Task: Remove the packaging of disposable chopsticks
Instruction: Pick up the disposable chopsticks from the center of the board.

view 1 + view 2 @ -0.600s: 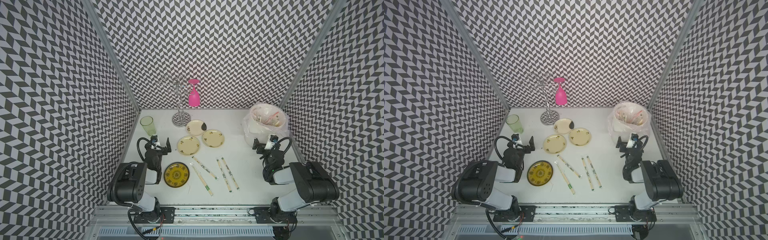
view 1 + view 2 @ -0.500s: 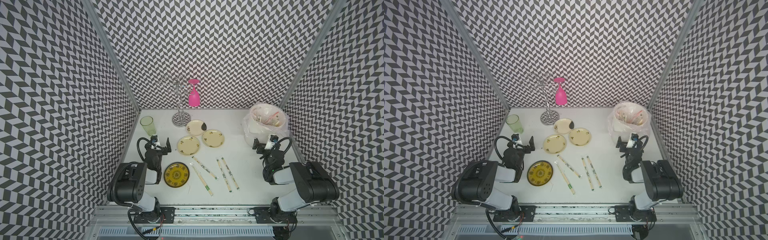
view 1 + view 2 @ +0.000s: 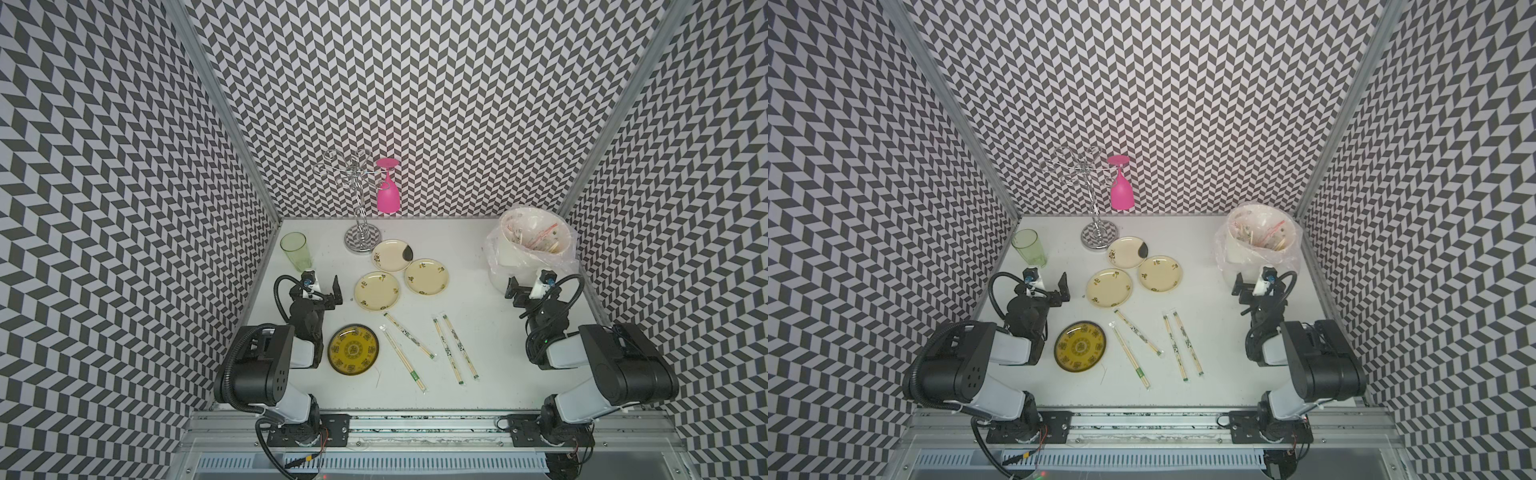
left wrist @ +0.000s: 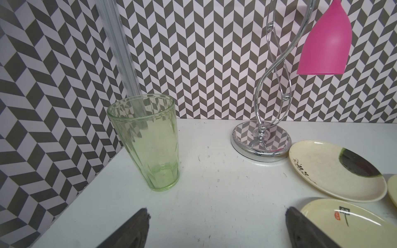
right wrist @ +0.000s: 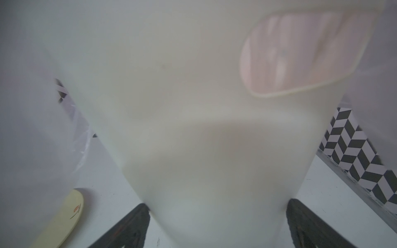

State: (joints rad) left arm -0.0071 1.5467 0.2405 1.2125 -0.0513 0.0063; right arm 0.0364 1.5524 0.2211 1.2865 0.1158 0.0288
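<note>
Several pairs of disposable chopsticks lie in their packaging on the white table, in both top views. One sleeve with small black prints lies slanted. A sleeve with a green band lies beside it. Two more printed sleeves lie side by side to the right. My left gripper rests at the left, open and empty, well away from the sleeves. My right gripper is open, its tips close against the white bin; neither wrist view shows the sleeves.
A white bin lined with a crinkled clear bag holds scraps at the back right. A green glass stands at the back left. A chrome stand carries a pink goblet. Three cream plates and a dark yellow plate lie nearby.
</note>
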